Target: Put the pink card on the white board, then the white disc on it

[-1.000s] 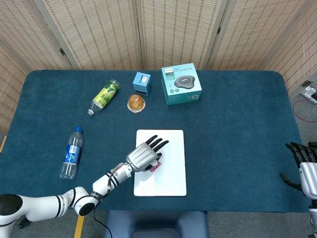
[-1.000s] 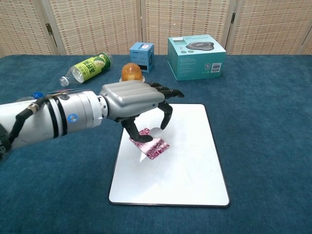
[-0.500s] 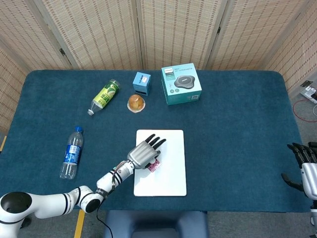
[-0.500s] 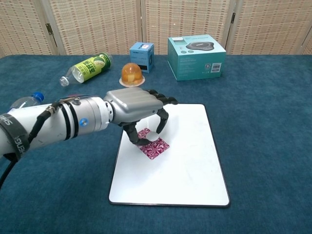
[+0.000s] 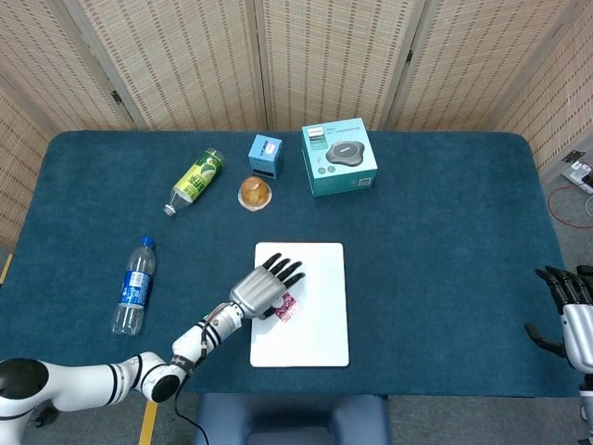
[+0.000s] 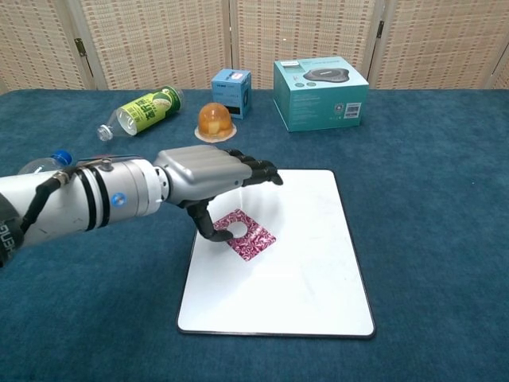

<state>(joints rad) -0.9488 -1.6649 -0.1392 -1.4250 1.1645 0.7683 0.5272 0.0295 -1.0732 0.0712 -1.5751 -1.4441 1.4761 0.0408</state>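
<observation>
The card (image 6: 247, 235) lies flat on the board (image 6: 302, 270), left of its middle, so step one looks done. A small white disc (image 6: 235, 233) seems to sit on it. The left hand (image 6: 213, 177) hovers above, fingers (image 6: 258, 170) spread, holding nothing. The right hand (image 5: 567, 315) idles far right, apparently open.

The card (image 6: 249, 236) lies on the board (image 6: 310, 278), under the left hand (image 6: 211, 175), bottles (image 5: 134, 286) further left.

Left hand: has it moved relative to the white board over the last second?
Yes. The left hand has drawn back toward the white board's left edge, its fingers now straighter above the pink card.
</observation>
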